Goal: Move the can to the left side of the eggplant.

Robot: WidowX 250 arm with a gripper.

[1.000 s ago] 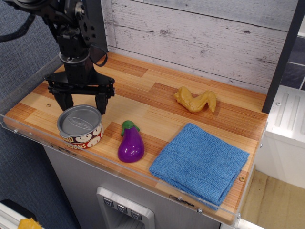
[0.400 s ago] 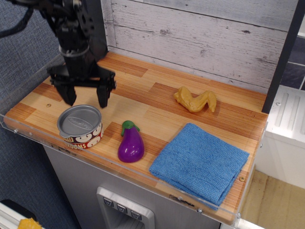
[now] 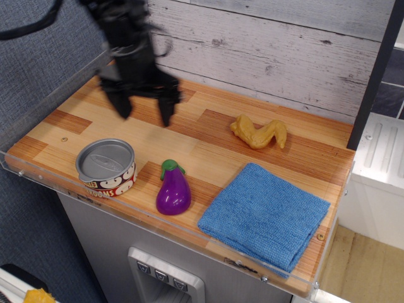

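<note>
The can (image 3: 106, 166), a short wide tin with a silver lid and a red-and-white mushroom label, stands upright near the front left edge of the wooden table. The purple eggplant (image 3: 173, 189) with a green stem cap lies just to the right of the can, with a small gap between them. My black gripper (image 3: 144, 110) hangs open and empty in the air above the table, behind the can and up to its right. It touches nothing.
A yellow-tan curved toy food piece (image 3: 259, 132) lies at the back middle. A folded blue cloth (image 3: 265, 214) lies at the front right. A whitewashed plank wall (image 3: 271, 44) runs along the back. A clear plastic lip edges the table's front and left sides.
My gripper has risen from just behind the can and moved right and back, still open. The can and eggplant have not moved.
</note>
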